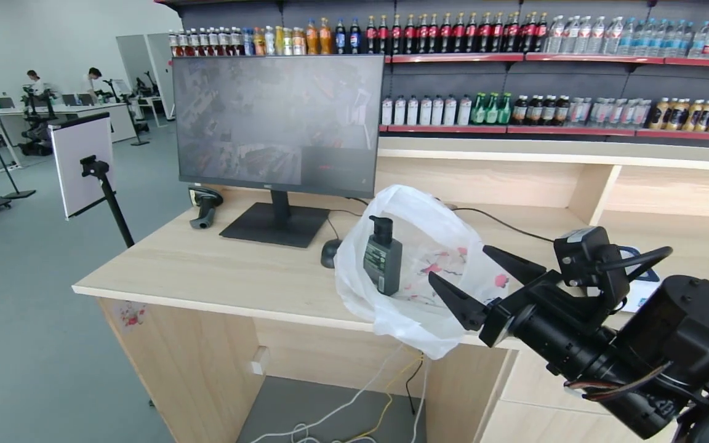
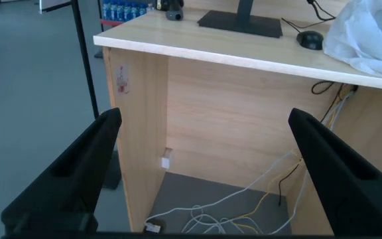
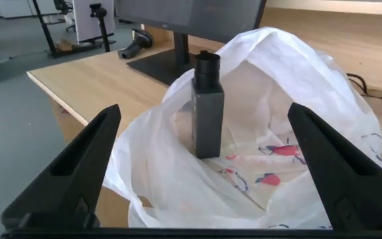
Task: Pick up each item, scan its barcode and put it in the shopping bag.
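A dark grey bottle (image 1: 383, 256) with a black cap stands upright inside the white plastic shopping bag (image 1: 416, 307) at the counter's front edge. The right wrist view has the bottle (image 3: 207, 109) in the bag's (image 3: 277, 79) open mouth. My right gripper (image 1: 484, 280) hovers open just right of the bag, its fingers pointing at it, holding nothing. My left gripper (image 2: 204, 172) is open and low, in front of the counter's side panel, empty. A black handheld barcode scanner (image 1: 205, 205) lies at the counter's back left, beside the monitor.
A monitor (image 1: 277, 123) on a black stand occupies the counter's middle back, with a black mouse (image 1: 330, 252) and cables beside the bag. A white and blue box (image 1: 640, 289) lies behind my right arm. Cables hang under the counter (image 2: 244, 199). Bottle shelves line the wall behind.
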Controlling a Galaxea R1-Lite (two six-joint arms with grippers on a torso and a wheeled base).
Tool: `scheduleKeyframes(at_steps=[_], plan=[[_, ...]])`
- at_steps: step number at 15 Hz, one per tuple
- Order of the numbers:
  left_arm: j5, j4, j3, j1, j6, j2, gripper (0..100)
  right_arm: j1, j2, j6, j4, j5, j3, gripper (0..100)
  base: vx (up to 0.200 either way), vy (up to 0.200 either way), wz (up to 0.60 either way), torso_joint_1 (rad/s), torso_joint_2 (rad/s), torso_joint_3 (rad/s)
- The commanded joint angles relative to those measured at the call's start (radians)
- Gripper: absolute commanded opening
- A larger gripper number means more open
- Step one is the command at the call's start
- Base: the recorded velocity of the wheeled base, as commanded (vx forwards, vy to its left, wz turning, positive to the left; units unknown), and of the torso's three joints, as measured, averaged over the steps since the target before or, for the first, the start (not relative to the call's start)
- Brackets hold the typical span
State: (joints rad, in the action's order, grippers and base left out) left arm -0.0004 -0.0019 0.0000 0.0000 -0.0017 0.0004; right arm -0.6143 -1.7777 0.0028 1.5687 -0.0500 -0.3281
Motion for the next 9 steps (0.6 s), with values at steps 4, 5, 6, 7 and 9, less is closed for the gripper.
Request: scheduleKeyframes(at_steps=[4,5,6,7,9], plan=[[0.000,0.000,0.000,0.000,0.002,0.000,100,0.014,-0.008,0.000,0.002,-0.001,-0.005,100,0.000,0.000,-0.60,0.006,0.00,0.004],[0.000,0.000,0.000,0.000,0.000,0.000,100,0.014,-0.009,0.000,0.002,-0.001,-0.005,100,0.000,0.000,-0.60,0.007,-0.01,0.007],[0.000,0.000,0.000,-0.002,0.002,0.000,100,0.013,-0.009,0.000,0.002,0.001,-0.006,100,0.000,-0.200,0.00,-0.002,0.00,0.002],[0.000,0.000,0.000,-0.002,0.002,0.000,100,0.014,-0.011,0.000,0.002,0.001,-0.005,100,0.000,-0.200,0.00,0.002,0.00,-0.002],[0.000,0.000,0.000,0.000,0.002,0.000,100,0.014,-0.009,0.000,0.002,0.001,-0.003,100,0.000,-0.200,0.00,0.005,0.01,0.000]])
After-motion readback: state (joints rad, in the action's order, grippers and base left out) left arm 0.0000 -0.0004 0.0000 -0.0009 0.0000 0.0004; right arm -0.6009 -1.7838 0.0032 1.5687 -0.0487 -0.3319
